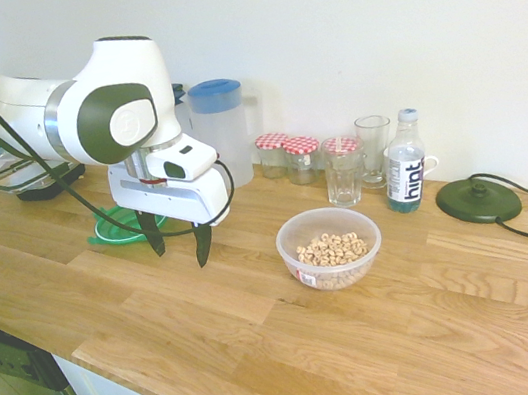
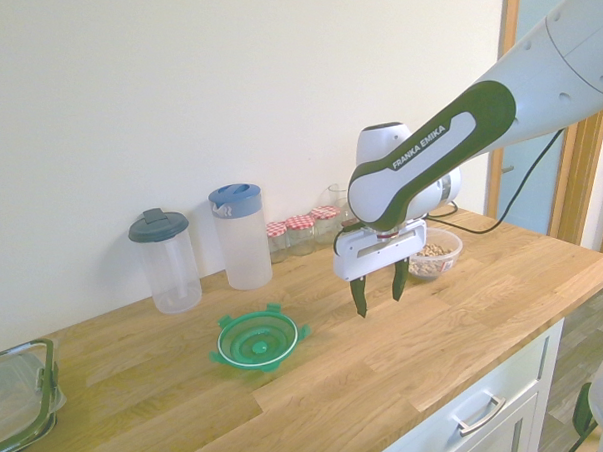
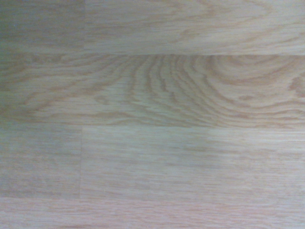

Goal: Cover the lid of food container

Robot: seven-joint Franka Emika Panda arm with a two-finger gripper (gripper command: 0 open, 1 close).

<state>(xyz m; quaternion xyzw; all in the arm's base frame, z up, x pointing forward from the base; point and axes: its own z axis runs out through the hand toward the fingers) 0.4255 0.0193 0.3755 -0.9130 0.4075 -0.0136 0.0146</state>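
Second exterior view: the gripper (image 2: 380, 295) hangs above the wooden worktop (image 2: 318, 385) between the green lid and the food container, its two dark fingers spread apart, pointing down, with nothing between them; the green lid (image 2: 257, 340) lies flat on the worktop, apart from the food container (image 2: 435, 252), its tabs sticking out around the rim. First exterior view: the food container is uncovered, cereal rings (image 1: 332, 249) inside it and a small red-and-white label on its side; behind it stand three jars (image 1: 301, 159) with red checked lids, a drinking glass (image 1: 375, 150) and a labelled bottle (image 1: 404, 164); the blue-topped pitcher (image 1: 221, 134) stands behind the gripper. Wrist view: only wood grain shows, slightly blurred.
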